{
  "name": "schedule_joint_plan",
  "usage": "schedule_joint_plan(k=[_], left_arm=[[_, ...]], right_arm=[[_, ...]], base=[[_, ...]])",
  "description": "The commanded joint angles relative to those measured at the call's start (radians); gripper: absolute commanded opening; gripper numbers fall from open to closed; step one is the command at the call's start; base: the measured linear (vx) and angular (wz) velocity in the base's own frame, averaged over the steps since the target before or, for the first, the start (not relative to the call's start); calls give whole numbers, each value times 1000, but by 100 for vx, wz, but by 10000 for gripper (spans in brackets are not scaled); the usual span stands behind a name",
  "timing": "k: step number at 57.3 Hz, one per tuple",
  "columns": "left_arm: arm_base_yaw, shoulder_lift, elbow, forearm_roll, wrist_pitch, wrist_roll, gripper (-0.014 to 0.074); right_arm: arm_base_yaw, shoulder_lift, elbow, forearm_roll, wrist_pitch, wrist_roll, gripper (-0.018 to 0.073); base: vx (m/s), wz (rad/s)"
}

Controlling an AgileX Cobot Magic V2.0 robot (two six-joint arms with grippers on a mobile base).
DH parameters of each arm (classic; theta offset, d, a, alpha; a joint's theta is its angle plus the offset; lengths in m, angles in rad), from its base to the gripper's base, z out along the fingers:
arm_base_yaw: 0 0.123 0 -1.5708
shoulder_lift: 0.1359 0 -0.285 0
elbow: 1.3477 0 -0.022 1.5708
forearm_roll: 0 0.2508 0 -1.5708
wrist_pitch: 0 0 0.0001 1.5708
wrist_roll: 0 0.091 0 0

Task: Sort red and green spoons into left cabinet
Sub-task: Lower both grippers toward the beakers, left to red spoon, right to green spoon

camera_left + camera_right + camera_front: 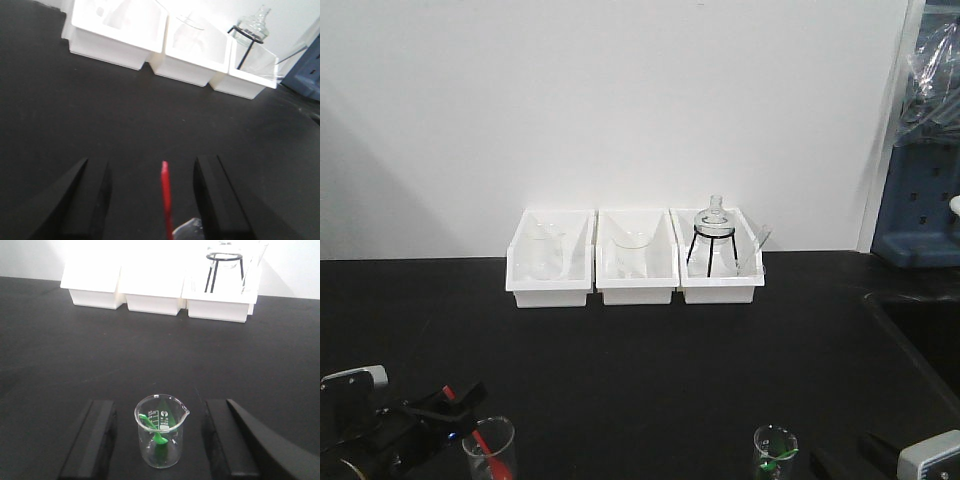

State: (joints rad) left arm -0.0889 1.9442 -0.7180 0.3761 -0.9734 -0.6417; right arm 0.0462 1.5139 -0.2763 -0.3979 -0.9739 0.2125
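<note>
The thin bright-red plastic spoon [166, 197] stood handle-up in a small clear glass beaker [490, 450], between the spread jaws of the left gripper [149, 192], touching neither. The short green plastic spoon [160, 436] leaned inside a second clear glass beaker [172, 452], centred between the right gripper's [160, 430] open jaws. Both arms sat low over the black tabletop [640, 380], pointed towards three white plastic bins [636, 270].

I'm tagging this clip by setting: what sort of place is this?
Probably a laboratory bench: a graduated glass beaker holding a green spoon, white bins of glassware, a round flask on a black wire stand.
</note>
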Motion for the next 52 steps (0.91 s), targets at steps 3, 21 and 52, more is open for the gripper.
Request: schedule_joint_plan(k=[3,21,52], left_arm=[[-4,-40,-24,11,-111,-32,472],[-4,-40,-24,32,-110,-32,265],[-4,-40,-24,32,-111,-32,-8]], right_arm=[[1,-10,-24,12,-81,-7,449],[1,60,-24,-6,-92,-9,449],[1,237,-110,-95,-262,-125,449]], base=[[0,0],[0,0],[0,0]])
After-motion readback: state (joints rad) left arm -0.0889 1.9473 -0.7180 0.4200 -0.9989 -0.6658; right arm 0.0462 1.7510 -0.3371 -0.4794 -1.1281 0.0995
